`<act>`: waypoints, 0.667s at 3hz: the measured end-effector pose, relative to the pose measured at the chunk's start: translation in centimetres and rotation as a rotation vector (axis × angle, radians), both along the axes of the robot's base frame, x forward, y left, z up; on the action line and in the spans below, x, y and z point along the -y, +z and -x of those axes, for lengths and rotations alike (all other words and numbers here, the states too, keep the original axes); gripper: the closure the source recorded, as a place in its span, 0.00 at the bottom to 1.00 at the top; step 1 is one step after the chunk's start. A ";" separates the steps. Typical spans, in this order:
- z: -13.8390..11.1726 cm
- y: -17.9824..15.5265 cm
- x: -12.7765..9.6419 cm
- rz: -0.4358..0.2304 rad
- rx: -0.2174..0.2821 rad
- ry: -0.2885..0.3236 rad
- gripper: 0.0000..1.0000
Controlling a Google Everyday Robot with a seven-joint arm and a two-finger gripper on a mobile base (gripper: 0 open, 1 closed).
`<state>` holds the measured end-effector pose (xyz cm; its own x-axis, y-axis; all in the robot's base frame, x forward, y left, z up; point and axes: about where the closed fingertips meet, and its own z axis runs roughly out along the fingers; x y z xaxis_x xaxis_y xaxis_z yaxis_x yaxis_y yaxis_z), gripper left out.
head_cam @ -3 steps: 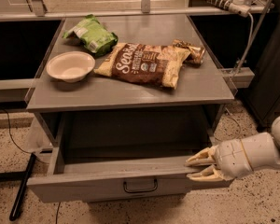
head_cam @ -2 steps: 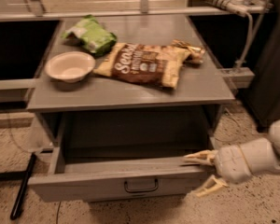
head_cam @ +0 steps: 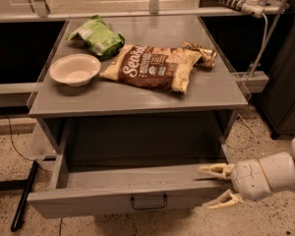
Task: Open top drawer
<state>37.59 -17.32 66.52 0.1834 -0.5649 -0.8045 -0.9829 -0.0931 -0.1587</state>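
The top drawer [head_cam: 113, 200] is a wide grey drawer, pulled far out from under the grey cabinet top [head_cam: 137, 100]. Its plain grey box is open to view and holds nothing I can see. A small black pull handle [head_cam: 148, 202] sits in the middle of its front panel. My gripper [head_cam: 217, 185] is at the drawer's right front corner, astride the front panel. Its pale fingers [head_cam: 214, 170] are spread apart, one high and one low, with the front panel between them. The white arm reaches in from the right edge.
On the cabinet top lie a white bowl [head_cam: 74, 69], a green bag [head_cam: 96, 36], a brown snack bag [head_cam: 150, 67] and a small crumpled wrapper [head_cam: 200, 53]. A black bar [head_cam: 23, 195] leans on the floor at the left. A cable and a ledge [head_cam: 253, 77] are at the right.
My gripper's fingers have closed a little and drawn slightly right, at the drawer's right front corner. The drawer stays pulled out.
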 end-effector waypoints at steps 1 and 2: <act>0.0 0.3 0.0 0.000 0.000 0.000 0.77; 1.5 0.3 0.5 0.004 0.007 0.005 0.99</act>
